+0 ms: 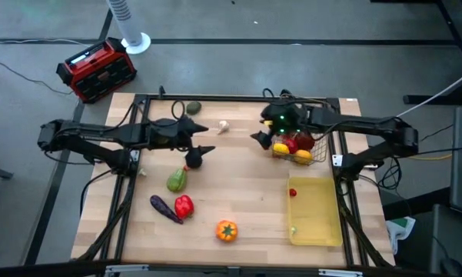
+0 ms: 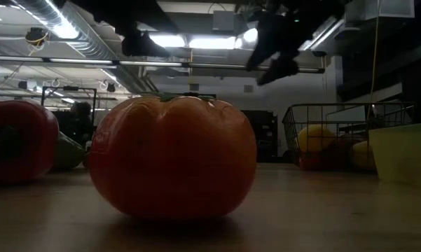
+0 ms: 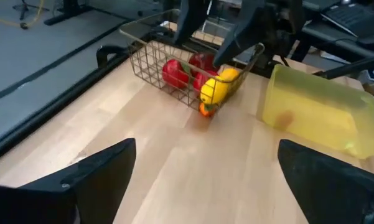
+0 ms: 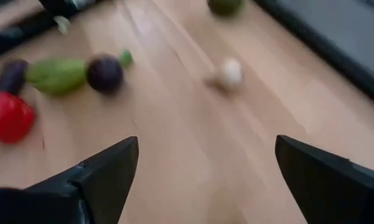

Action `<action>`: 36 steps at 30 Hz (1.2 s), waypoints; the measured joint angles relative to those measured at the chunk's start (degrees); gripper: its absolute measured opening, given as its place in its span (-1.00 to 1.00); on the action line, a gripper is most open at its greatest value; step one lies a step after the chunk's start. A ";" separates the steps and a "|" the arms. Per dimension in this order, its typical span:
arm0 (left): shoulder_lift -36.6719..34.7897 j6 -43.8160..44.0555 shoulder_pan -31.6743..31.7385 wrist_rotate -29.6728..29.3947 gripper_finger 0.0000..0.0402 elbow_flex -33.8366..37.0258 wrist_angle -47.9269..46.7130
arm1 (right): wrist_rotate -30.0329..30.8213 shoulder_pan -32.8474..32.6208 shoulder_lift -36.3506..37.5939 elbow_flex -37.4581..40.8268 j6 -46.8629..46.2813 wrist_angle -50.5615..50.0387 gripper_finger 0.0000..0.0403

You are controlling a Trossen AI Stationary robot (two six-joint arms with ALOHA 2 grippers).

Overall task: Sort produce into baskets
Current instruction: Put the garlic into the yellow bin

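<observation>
1. Wire basket: held red, yellow and orange pieces.
2. Yellow tray: one small red piece, one small pale green piece.
3. Loose on worktop: garlic, avocado, red pepper, eggplant, orange tomato, others.
4. Left hand, mid-worktop: spread, empty.
5. Right hand, beside basket: spread, empty.
6. Judgement: roughly half sorted.

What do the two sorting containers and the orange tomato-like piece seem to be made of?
Wire basket: thin metal rods, apparently coated, judging by the open see-through grid.
Yellow tray: translucent plastic, smooth; contents show faintly through its wall.
Orange tomato-like piece: probably moulded plastic with a glossy skin, given the soft highlights, though rubber is possible.
</observation>
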State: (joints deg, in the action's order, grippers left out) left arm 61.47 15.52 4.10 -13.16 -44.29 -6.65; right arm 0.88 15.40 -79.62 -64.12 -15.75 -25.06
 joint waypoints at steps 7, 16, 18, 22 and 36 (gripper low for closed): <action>-0.17 1.15 -0.76 -0.21 0.94 1.82 -0.01 | 2.51 0.00 -6.85 -0.01 4.26 21.98 0.85; -0.15 1.25 -2.12 -0.23 0.94 2.66 -0.07 | 15.16 0.00 -15.56 -0.01 5.55 33.66 0.85; -0.15 1.25 -2.35 -0.27 0.94 2.66 -0.04 | 15.03 0.00 -17.50 -0.01 4.80 35.56 0.85; -0.15 1.25 -2.36 -0.33 0.94 2.66 -0.04 | 13.75 0.11 -21.51 -0.02 0.67 37.59 0.85; -0.15 1.25 -2.29 -0.65 0.93 2.66 -0.01 | 12.99 0.43 -38.34 -23.62 -6.99 9.49 0.85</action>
State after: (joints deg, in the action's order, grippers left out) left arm 61.32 16.78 1.80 -13.80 -41.63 -6.66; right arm 13.86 15.82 -117.96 -87.74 -22.74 -15.56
